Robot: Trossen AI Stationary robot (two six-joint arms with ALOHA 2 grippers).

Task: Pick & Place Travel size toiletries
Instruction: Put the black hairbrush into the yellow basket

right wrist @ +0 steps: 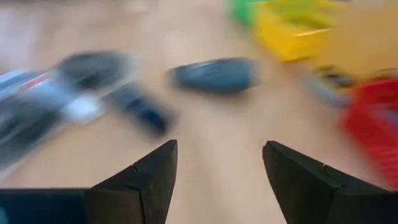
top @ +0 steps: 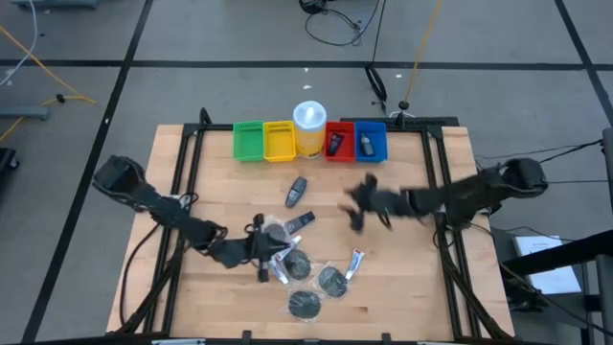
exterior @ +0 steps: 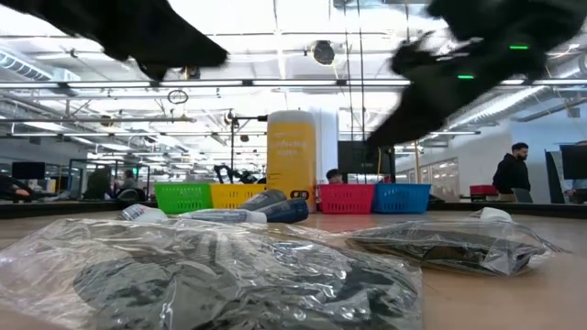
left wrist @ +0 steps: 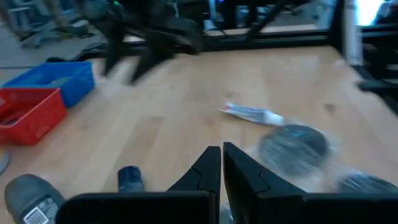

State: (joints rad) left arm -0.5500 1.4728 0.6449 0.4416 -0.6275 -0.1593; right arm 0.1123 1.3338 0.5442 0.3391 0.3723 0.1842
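While the left end effector (top: 265,251) sits pinched shut among the toiletries (top: 305,271), the right end effector (right wrist: 217,180) hangs partly open above the worktop (top: 211,206).

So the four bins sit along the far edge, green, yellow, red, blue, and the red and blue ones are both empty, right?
Not quite. The order is right, but in the high view the red bin and the blue bin each hold a small dark item. The green bin and yellow bin look empty.
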